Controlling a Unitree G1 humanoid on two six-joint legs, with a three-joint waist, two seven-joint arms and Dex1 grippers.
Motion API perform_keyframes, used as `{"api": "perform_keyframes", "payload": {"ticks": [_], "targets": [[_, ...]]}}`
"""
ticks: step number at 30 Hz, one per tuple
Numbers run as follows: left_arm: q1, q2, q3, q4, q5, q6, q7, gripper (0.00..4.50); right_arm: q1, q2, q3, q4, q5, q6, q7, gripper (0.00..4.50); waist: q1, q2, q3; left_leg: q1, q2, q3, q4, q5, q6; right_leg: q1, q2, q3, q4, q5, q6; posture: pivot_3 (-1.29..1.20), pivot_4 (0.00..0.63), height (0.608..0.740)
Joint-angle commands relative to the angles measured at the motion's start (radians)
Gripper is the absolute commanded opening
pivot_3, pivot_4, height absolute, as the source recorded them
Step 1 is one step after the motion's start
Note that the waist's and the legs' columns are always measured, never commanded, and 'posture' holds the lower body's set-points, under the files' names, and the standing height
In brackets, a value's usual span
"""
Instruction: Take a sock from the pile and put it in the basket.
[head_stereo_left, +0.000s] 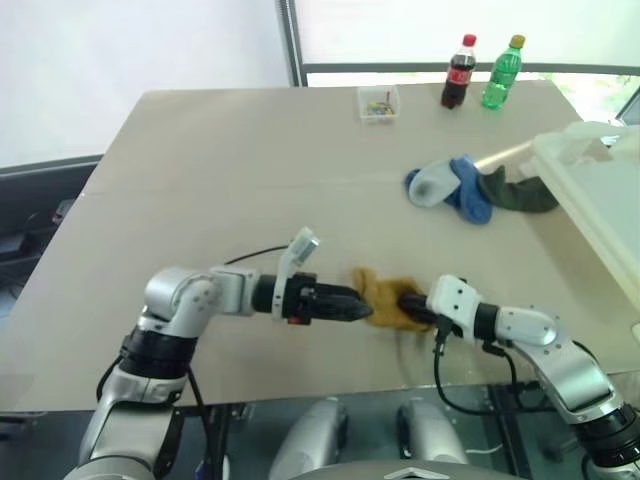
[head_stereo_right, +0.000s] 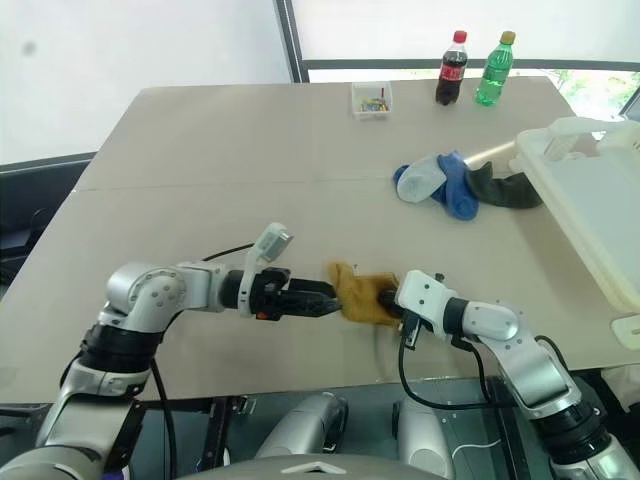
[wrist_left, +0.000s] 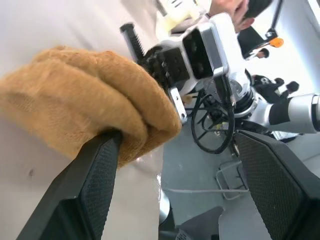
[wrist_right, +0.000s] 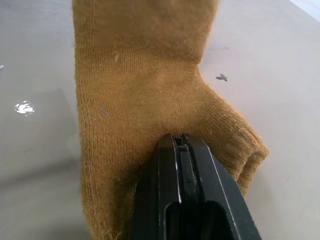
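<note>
A mustard yellow sock (head_stereo_left: 385, 298) lies bunched near the table's front edge. My right gripper (head_stereo_left: 412, 306) is shut on its right end, and the closed black fingers (wrist_right: 182, 165) pinch the knit fabric. From the left, my left gripper (head_stereo_left: 358, 307) reaches level toward the sock and stands open. One of its fingers (wrist_left: 97, 185) rests against the sock's (wrist_left: 85, 95) edge and the other stands well clear. The pile (head_stereo_left: 470, 190) of pale blue, royal blue and dark grey-green socks lies at the back right. The white basket (head_stereo_right: 590, 190) stands beside it at the table's right edge.
A small clear box (head_stereo_left: 378, 103) with coloured bits sits at the far middle of the beige table (head_stereo_left: 230, 180). A cola bottle (head_stereo_left: 459, 72) and a green bottle (head_stereo_left: 503, 72) stand at the far edge. The front table edge runs just below both grippers.
</note>
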Motion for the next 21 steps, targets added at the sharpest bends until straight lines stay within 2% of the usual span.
{"api": "perform_keyframes", "payload": {"ticks": [1, 12, 17, 21], "targets": [[-0.046, -0.022, -0.036, 0.028, 0.012, -0.038, -0.071, 3.85, 0.013, -0.012, -0.012, -0.036, -0.028, 0.009, -0.020, 0.06, -0.001, 0.000, 0.000, 0.000, 0.000, 0.000, 0.000, 0.000, 0.000, 0.000, 0.000, 0.000, 0.000, 0.000, 0.000, 0.00, 0.150, 0.740], [-0.186, -0.151, -0.198, 0.272, 0.144, -0.124, -0.222, 3.85, 0.028, -0.026, -0.032, -0.098, -0.115, 0.068, -0.098, 0.06, 0.000, 0.000, 0.000, -0.001, -0.001, 0.000, 0.001, 0.000, 0.000, 0.000, 0.000, 0.000, 0.000, 0.000, 0.000, 0.00, 0.150, 0.740], [-0.236, -0.235, -0.234, 0.441, 0.228, -0.148, -0.217, 3.85, 0.064, -0.105, -0.054, -0.178, -0.215, 0.111, -0.121, 0.06, 0.000, 0.000, 0.000, -0.001, -0.002, 0.000, 0.002, 0.000, 0.000, 0.000, 0.001, 0.000, 0.000, 0.000, 0.000, 0.00, 0.150, 0.740], [-0.247, -0.276, -0.255, 0.510, 0.286, -0.177, -0.222, 3.85, 0.095, -0.138, -0.094, -0.252, -0.216, 0.131, -0.113, 0.06, 0.000, -0.001, 0.000, -0.002, -0.002, -0.001, 0.002, 0.000, 0.000, 0.000, 0.001, -0.001, 0.000, 0.000, 0.001, 0.00, 0.150, 0.740]]}}
